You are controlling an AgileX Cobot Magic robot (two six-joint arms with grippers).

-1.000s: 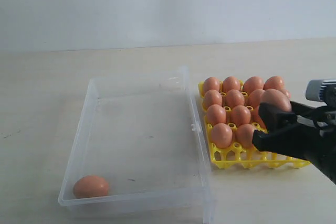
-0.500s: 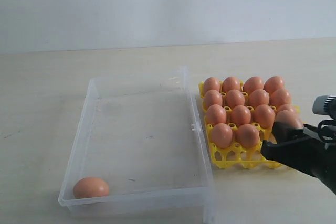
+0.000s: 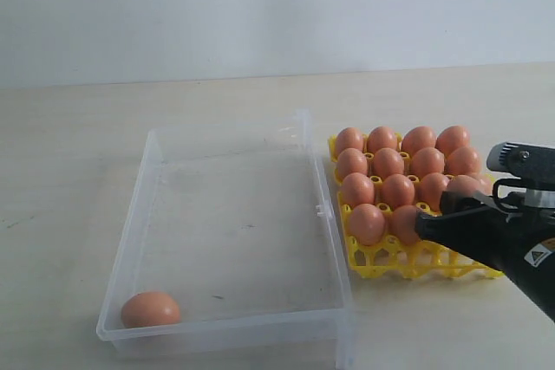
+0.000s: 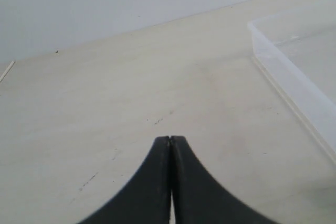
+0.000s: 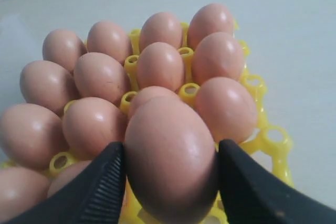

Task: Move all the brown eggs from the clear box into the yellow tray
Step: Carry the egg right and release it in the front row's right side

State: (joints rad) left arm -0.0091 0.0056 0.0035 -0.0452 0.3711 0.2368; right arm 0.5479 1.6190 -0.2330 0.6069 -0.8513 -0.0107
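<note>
Because the right gripper has its jaws clamped on a brown egg, gripping its two flanks across the narrow width, the egg's long axis lies crosswise to the line between the pads. That leaves one end free to go into a cup. In the exterior view this held egg hangs over the right side of the yellow tray, around its nearer rows, with the black jaws hiding the cups under it. In the right wrist view bare yellow cups show just beside the egg, so the open place appears to lie close below and slightly aside, and the coming move is probably a short descent. Beyond it the seated eggs fill the farther rows, close together, so there is little room to drift. Left of the tray, the clear box holds one egg in its near left corner. The left gripper, jaws pressed together and empty, hovers over the bench beside that box and is probably the nearer arm.
</note>
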